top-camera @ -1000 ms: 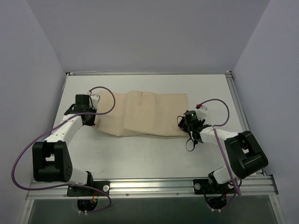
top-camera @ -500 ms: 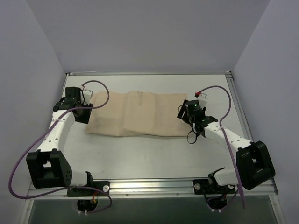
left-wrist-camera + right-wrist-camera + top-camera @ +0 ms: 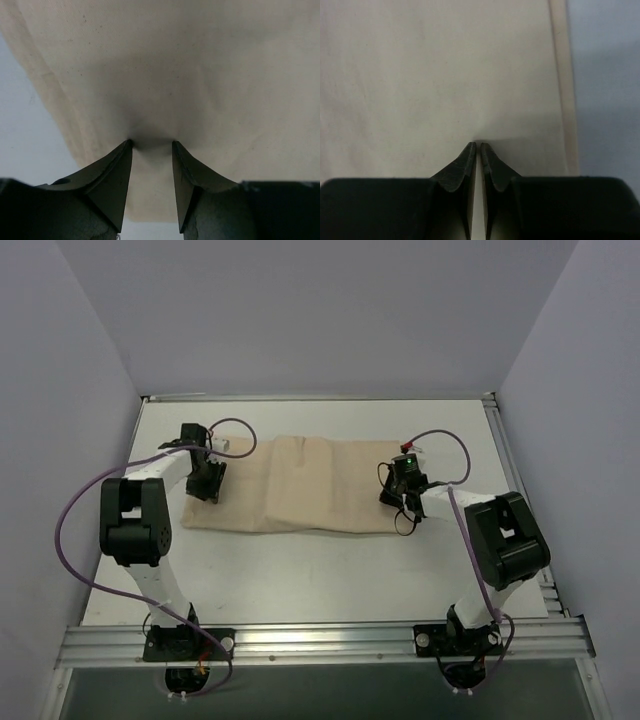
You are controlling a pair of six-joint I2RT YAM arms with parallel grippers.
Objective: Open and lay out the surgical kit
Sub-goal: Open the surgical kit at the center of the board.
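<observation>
The surgical kit shows only as a folded beige cloth wrap [image 3: 300, 485] lying flat across the table; its contents are hidden inside. My left gripper [image 3: 207, 485] stands over the wrap's left end. In the left wrist view it [image 3: 152, 143] is open, both tips pressed onto the cloth [image 3: 200, 75] with a small pucker between them. My right gripper [image 3: 393, 498] is at the wrap's right end. In the right wrist view its jaws [image 3: 478, 145] are closed to a sliver on the cloth [image 3: 420, 75], just inside the hemmed edge.
The white table [image 3: 300, 570] is boxed in by grey walls on three sides, with metal rails along its edges. Purple cables loop from both arms above the table beside the wrap.
The wrap's left end has been drawn out to the left and released. My left gripper opened and came back over that end. My right gripper moved onto the right end and closed.
</observation>
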